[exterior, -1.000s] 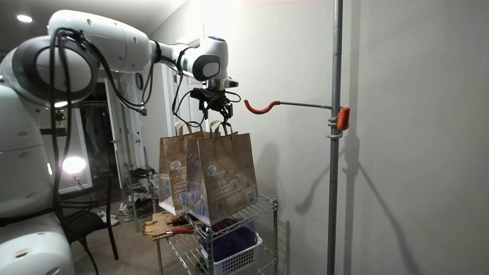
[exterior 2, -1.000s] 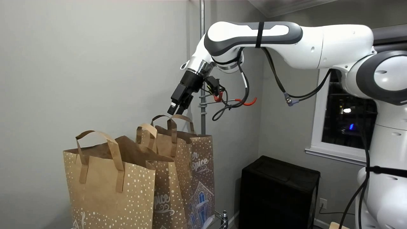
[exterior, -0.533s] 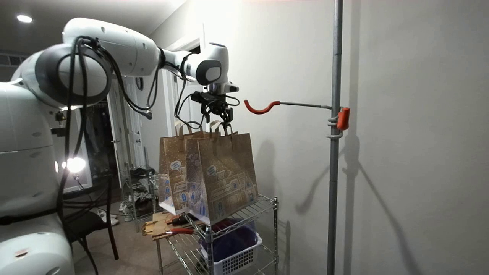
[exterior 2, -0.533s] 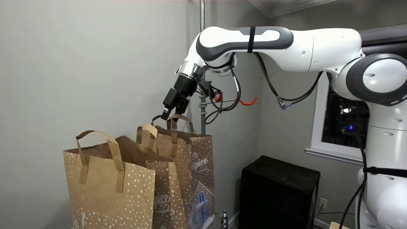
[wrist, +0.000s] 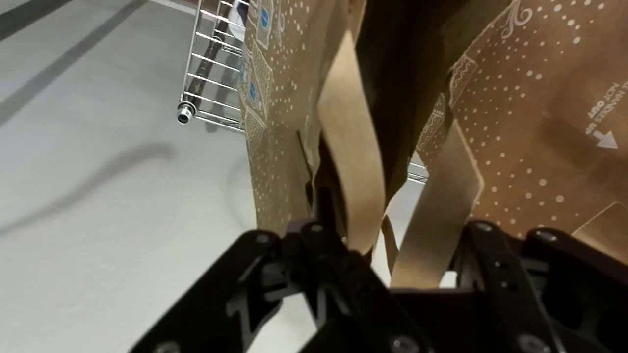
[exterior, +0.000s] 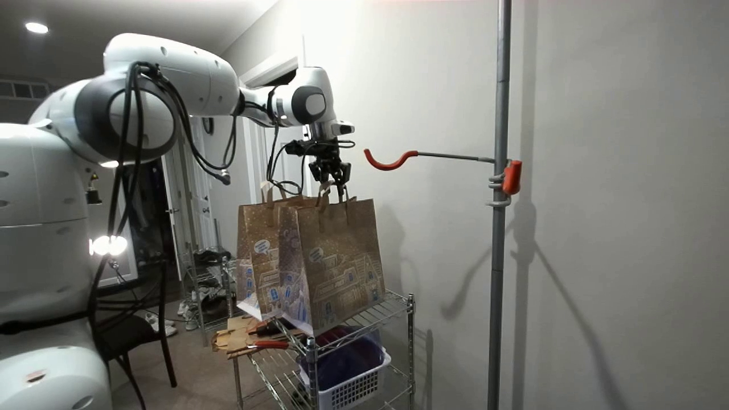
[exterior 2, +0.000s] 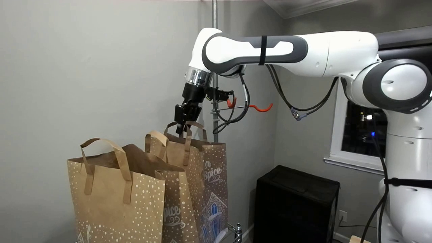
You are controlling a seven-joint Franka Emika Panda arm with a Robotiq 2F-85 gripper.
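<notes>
Carrier bag of brown paper (exterior: 344,262), tall, printed with white dots and house drawings: upright on the upper tier of a chrome wire shelf rack (exterior: 410,341), twin handles raised.

Two-fingered black tool (wrist: 402,230): pointed down at the mouth of this bag; fingers (wrist: 500,269) apart, flat paper handle straps (wrist: 352,142) lying in the gap between them in the wrist view. Whether either finger presses on paper cannot be told.

Jointed white-and-grey robot arm (exterior 2: 256,50): extended above the bag, carrying the tool.

Matching second bag of brown dotted paper (exterior 2: 114,189): upright just beside the first, mouth open, handles up.

Upright grey metal pole (exterior: 496,285): near a pale painted wall (exterior: 626,171); bears a thin metal rod (exterior: 450,156) with a curved red-coated hook end (exterior: 393,163), apart from the tool, and a red grip (exterior: 512,177).

White slatted plastic basket (exterior: 356,392): lower tier of the rack; dark purple contents.

Flat tan cardboard pieces (exterior: 234,336): near the rack, with a red-handled implement (exterior: 270,344).

Black chair (exterior: 128,337) and lit round lamp (exterior: 109,245): behind, beyond the arm.

Black fabric-covered box (exterior 2: 297,202): below a white-framed window (exterior 2: 357,128).
</notes>
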